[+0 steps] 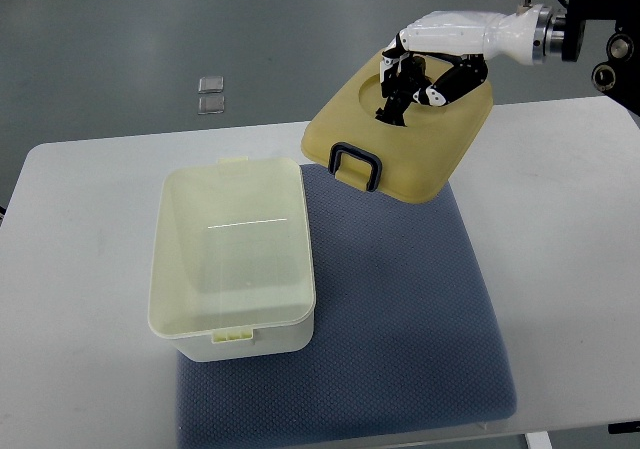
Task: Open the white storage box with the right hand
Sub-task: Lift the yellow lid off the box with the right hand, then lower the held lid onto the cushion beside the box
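Storage box (pixel 232 259) open on blue mat (pixel 400 309) | right hand (pixel 425 69) fingers clamp lid (pixel 405 134) | white table (pixel 560 219)

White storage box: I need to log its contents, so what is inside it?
Nothing visible inside the white storage box; its bare pale floor shows. The right hand holds the lid clear of it, covering only some table behind.

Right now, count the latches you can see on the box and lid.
3. One on the box's far rim, one on its near rim, and a dark one on the lid's near edge. Others may be hidden.
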Tool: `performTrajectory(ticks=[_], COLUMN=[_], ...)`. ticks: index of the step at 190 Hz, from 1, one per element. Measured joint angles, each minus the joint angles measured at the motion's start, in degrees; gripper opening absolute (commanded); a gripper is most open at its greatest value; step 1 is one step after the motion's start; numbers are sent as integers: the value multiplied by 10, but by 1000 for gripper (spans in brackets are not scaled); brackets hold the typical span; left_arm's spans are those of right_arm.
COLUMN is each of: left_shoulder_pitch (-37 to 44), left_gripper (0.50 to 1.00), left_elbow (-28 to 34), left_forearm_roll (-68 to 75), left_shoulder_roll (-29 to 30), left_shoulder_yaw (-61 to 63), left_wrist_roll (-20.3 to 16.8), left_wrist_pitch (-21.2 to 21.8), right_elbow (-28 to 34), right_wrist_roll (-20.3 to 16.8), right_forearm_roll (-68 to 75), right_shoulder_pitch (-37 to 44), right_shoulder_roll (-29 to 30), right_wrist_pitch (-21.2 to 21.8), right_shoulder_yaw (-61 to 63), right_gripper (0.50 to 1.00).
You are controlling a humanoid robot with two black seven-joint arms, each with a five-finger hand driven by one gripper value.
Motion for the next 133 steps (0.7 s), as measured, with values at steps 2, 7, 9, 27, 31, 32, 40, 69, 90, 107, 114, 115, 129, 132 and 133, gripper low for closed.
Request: performTrajectory(ticks=[2, 7, 9, 27, 31, 32, 40, 69, 90, 107, 114, 115, 129, 132, 133], left_shoulder_pitch=[0, 0, 0, 0, 0, 0, 0, 0, 0, 0, 0, 0, 0, 0, 0], left_gripper=[1000, 1000, 1000, 1000, 1000, 1000, 1000, 1000, 1000, 1000, 1000, 1000, 1000, 1000, 1000], left_elbow=[0, 0, 0, 0, 0, 0, 0, 0, 0, 0, 0, 0, 0, 0, 0], left_forearm_roll=[0, 0, 0, 0, 0, 0, 0, 0, 0, 0, 0, 0, 0, 0, 0], left_shoulder_roll=[0, 0, 0, 0, 0, 0, 0, 0, 0, 0, 0, 0, 0, 0, 0], left_shoulder_yaw=[0, 0, 0, 0, 0, 0, 0, 0, 0, 0, 0, 0, 0, 0, 0], left_wrist_roll=[0, 0, 0, 0, 0, 0, 0, 0, 0, 0, 0, 0, 0, 0, 0], left_wrist_pitch=[0, 0, 0, 0, 0, 0, 0, 0, 0, 0, 0, 0, 0, 0, 0], right_elbow=[-1, -2, -3, -10, -11, -12, -14, -25, -35, -39, -40, -40, -40, -40, -40], right_wrist_roll=[0, 0, 0, 0, 0, 0, 0, 0, 0, 0, 0, 0, 0, 0, 0], right_forearm_roll=[0, 0, 0, 0, 0, 0, 0, 0, -1, -2, -2, -2, -2, -2, -2], right_shoulder_pitch=[-4, -13, -17, -47, -52, -53, -62, -96, -117, -122, -124, -124, -130, -131, -132], right_shoulder_roll=[0, 0, 0, 4, 5, 5, 8, 13, 28, 36, 38, 38, 44, 45, 45], right_wrist_pitch=[-3, -9, -12, -33, -37, -38, -44, -58, -64, -67, -68, -68, -68, -68, -68], right_shoulder_yaw=[0, 0, 0, 0, 0, 0, 0, -4, -7, -8, -8, -9, -10, -10, -10], right_gripper=[500, 500, 500, 500, 500, 500, 500, 500, 500, 500, 500, 500, 500, 500, 500])
